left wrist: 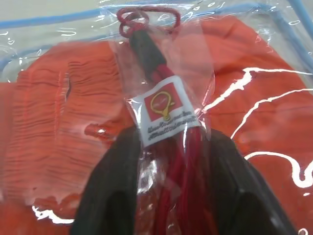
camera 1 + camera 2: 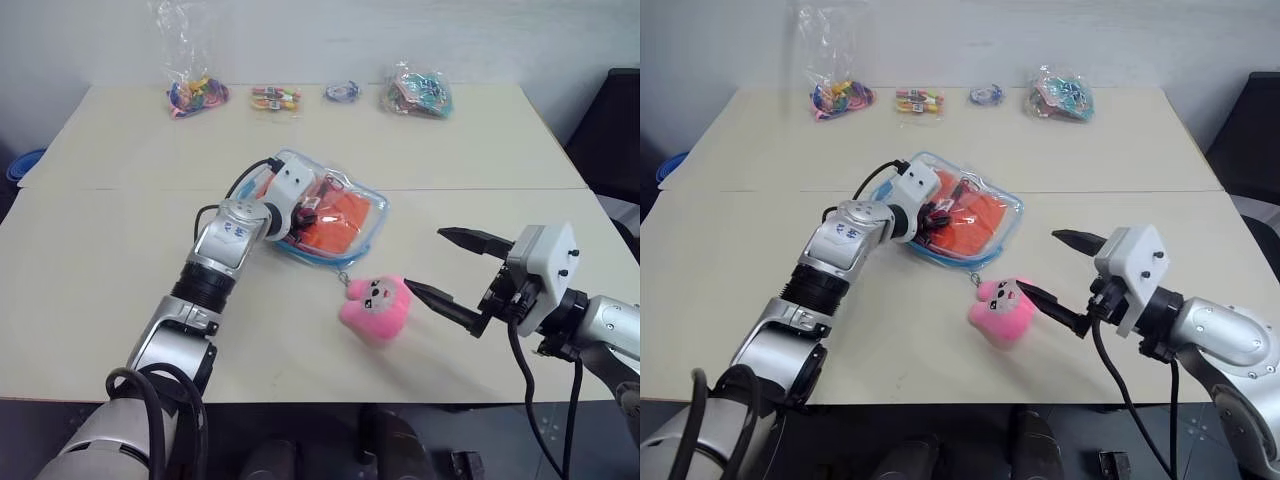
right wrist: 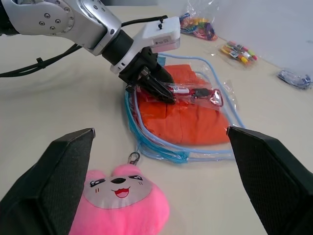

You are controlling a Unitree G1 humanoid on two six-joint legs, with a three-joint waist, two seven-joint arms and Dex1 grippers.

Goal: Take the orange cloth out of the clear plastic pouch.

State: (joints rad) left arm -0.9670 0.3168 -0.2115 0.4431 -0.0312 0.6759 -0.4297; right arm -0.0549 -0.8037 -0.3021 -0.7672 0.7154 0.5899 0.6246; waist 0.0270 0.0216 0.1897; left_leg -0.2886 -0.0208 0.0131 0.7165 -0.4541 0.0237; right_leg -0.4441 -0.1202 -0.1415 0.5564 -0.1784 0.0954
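Right gripper (image 2: 448, 268), fingers wide apart, hovers beside pink plush toy (image 2: 376, 307). Left gripper (image 3: 164, 92) pinches small red-cord packet (image 3: 195, 92) atop clear plastic pouch (image 2: 372, 232) w/ orange cloth (image 2: 345, 222) inside, mid-table.

Pouch (image 2: 335, 222): mid-table (image 2: 120, 280), cloth (image 2: 345, 220) inside.
Plush toy (image 2: 375, 307): just in front of pouch.
Trinket bags (image 2: 415, 92): along table's far edge.

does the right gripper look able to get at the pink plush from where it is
Probably yes: the right gripper stands open right beside the pink plush, one finger nearly at it, with bare table around and nothing between.
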